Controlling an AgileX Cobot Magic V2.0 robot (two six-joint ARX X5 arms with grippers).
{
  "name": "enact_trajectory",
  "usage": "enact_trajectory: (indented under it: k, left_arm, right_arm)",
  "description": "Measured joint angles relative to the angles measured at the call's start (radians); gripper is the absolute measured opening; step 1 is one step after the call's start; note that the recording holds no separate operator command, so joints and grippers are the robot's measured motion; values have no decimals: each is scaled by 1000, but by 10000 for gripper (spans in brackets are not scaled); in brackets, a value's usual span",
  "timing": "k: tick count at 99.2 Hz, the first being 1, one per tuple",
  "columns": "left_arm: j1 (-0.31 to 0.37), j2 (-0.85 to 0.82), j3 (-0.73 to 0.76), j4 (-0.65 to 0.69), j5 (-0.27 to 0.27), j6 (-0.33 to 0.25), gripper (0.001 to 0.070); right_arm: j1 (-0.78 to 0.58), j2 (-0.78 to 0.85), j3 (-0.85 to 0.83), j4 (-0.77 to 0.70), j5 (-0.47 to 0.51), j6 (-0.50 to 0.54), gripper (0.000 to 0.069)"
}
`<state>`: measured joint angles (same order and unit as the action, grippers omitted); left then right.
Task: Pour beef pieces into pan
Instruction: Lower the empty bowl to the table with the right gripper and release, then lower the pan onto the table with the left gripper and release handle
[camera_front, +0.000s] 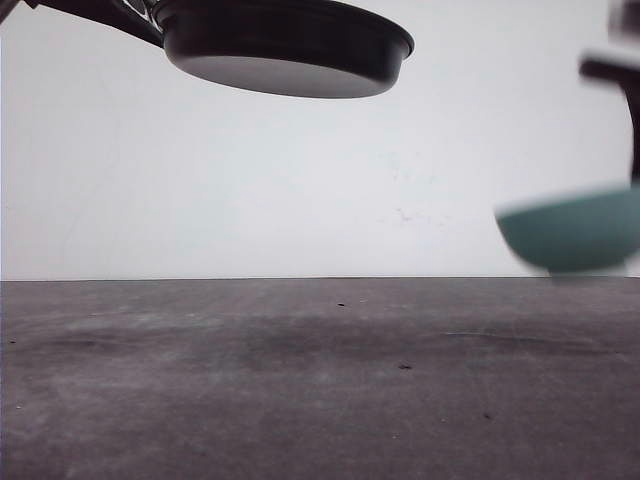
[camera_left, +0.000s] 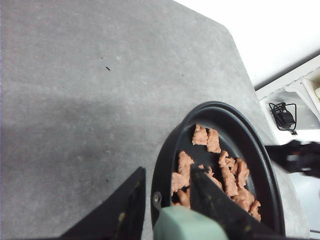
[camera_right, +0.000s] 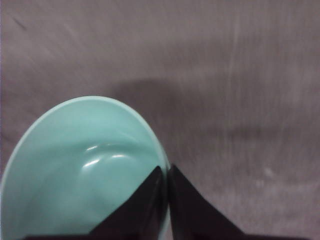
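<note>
The black pan (camera_front: 290, 45) hangs high above the table at the upper left, seen from below. In the left wrist view my left gripper (camera_left: 167, 172) is shut on the pan's mint-green handle (camera_left: 187, 225). The beef pieces (camera_left: 230, 175) lie in a loose layer inside the pan (camera_left: 250, 135). At the right a teal bowl (camera_front: 575, 230) hovers above the table, blurred. My right gripper (camera_right: 166, 169) is shut on that bowl's rim, one finger inside and one outside. The bowl (camera_right: 80, 170) is bare inside.
The grey table (camera_front: 300, 380) stretches below both held things, with a white wall behind. In the left wrist view the table's corner ends near a white surface with a black cable (camera_left: 282, 115). A dark blurred arm part (camera_left: 300, 155) sits beyond the pan.
</note>
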<state>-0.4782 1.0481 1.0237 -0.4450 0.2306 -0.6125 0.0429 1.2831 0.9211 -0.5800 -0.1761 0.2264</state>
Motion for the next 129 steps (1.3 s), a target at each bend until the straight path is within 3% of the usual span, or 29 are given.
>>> enact_trajectory:
  k: [43, 49, 59, 65, 73, 86, 92, 97, 107, 111, 129]
  left_arm:
    - [0, 5, 0, -1, 24, 14, 131]
    - [0, 5, 0, -1, 27, 15, 131]
    - [0, 5, 0, -1, 26, 16, 131]
    - [0, 5, 0, -1, 26, 17, 131]
    - [0, 5, 0, -2, 26, 17, 131]
    - [1, 6, 0, 1, 26, 24, 131]
    - [9, 12, 0, 13, 28, 26, 131]
    - [19, 26, 0, 33, 31, 27, 131]
    - [56, 75, 0, 79, 61, 25, 131]
    - [69, 102, 0, 93, 72, 25, 131]
    - [92, 246, 0, 105, 89, 32, 131]
  right_arm:
    - [137, 85, -2, 50, 0, 6, 21]
    - [154, 85, -2, 50, 13, 6, 80]
    - [166, 85, -2, 41, 25, 6, 279]
    - [165, 85, -2, 37, 34, 6, 364]
    - [164, 79, -2, 31, 42, 6, 409]
    - [159, -3, 10, 7, 50, 5, 425]
    - [160, -76, 38, 9, 48, 5, 419]
    - [161, -143, 71, 11, 34, 5, 372]
    - [182, -286, 127, 21, -26, 4, 134]
    - [196, -345, 137, 23, -39, 4, 75]
    - [248, -560, 140, -19, -45, 6, 11]
